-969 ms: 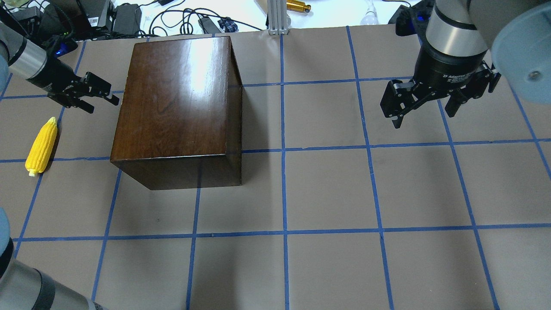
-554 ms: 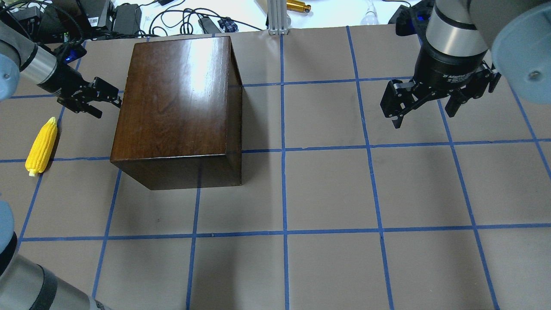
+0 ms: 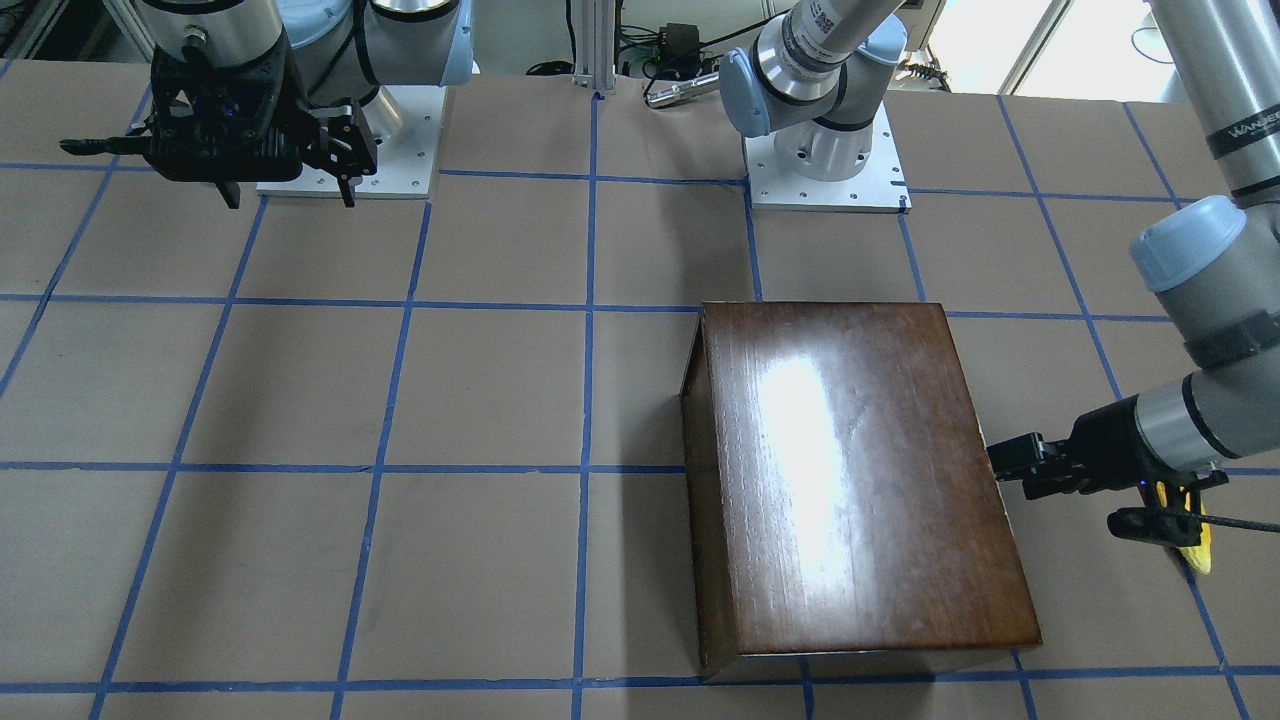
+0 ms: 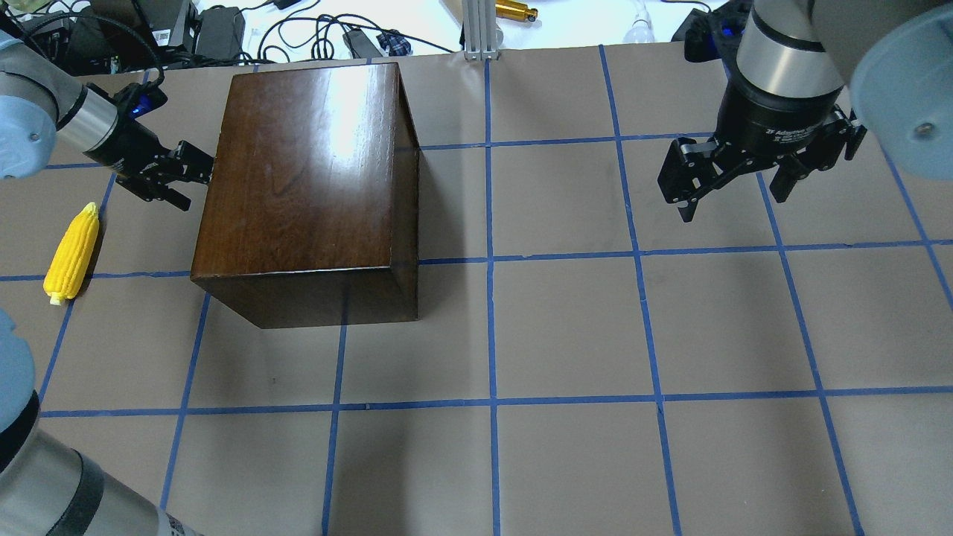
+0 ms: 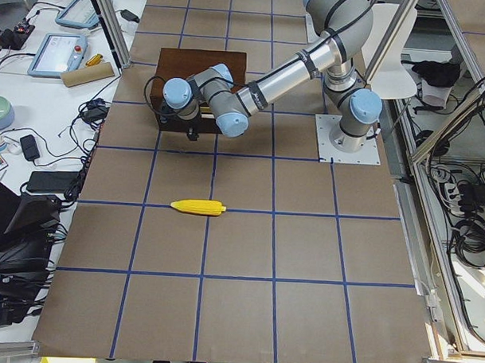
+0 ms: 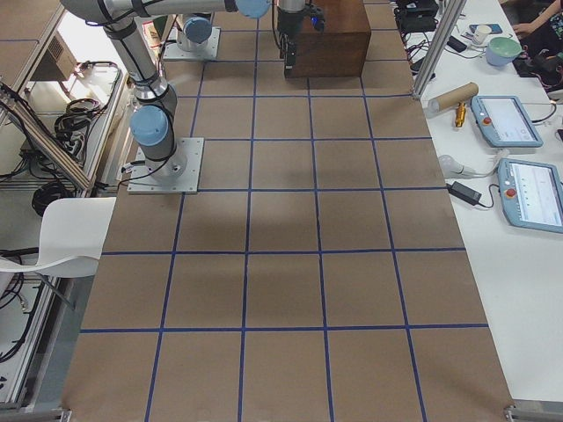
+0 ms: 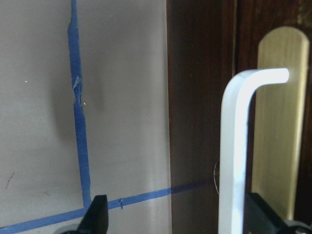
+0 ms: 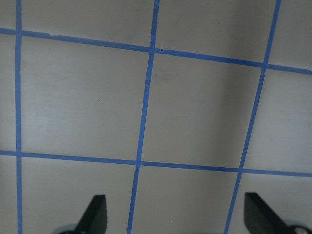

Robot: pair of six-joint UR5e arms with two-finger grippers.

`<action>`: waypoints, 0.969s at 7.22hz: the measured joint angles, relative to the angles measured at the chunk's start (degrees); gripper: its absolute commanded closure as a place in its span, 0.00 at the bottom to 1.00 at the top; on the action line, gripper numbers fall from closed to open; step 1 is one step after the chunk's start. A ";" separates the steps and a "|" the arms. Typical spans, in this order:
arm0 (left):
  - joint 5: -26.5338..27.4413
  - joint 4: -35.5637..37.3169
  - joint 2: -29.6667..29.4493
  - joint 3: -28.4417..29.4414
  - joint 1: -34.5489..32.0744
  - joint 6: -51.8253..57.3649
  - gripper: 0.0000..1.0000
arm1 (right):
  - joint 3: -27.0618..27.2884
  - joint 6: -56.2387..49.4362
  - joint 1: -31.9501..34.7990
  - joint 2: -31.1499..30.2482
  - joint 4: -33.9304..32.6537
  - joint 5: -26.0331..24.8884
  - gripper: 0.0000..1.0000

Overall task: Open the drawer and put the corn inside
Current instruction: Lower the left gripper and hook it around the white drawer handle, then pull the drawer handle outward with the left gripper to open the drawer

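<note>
- Reaching in at the wooden box (image 4: 298,179), the left end effector (image 4: 192,181) is released, fingers spread either side of the pale handle (image 7: 233,146).
- Corn (image 4: 72,251) lies flat on the surface (image 4: 566,335), left of the box, long axis near-to-far, pale stub toward the robot.
- Right end effector (image 4: 733,205) hangs released, well apart.

**Paper-covered work table in a cluttered lab**

The table (image 4: 566,327) is covered in brown paper and marked into squares by a grid of blue tape (image 4: 491,402). At the middle of its far edge stands an aluminium post (image 4: 477,30). Just beyond that edge, a white bench (image 4: 417,22) carries black power bricks (image 4: 220,30) and loose cables (image 4: 313,33). The bench runs the length of the table's operators' side and holds two blue-framed tablets (image 6: 506,120), a cardboard tube (image 6: 451,97) and a green bowl (image 6: 498,51). On the opposite side of the table stands a white chair (image 6: 62,237), on a pale grey floor (image 5: 453,308) strewn with coiled black cables (image 5: 468,237) among metal frame rails.
</note>
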 measured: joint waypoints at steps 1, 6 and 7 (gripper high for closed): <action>0.02 -0.02 -0.24 0.09 0.01 -0.01 0.00 | 0.00 0.00 0.00 0.01 0.00 0.00 0.00; 0.40 -0.02 -0.63 0.63 0.99 0.44 0.00 | 0.00 0.00 0.00 -0.01 0.00 0.00 0.00; 0.43 -0.02 -0.63 0.66 1.75 0.47 0.00 | 0.00 0.00 0.00 -0.02 0.00 0.00 0.00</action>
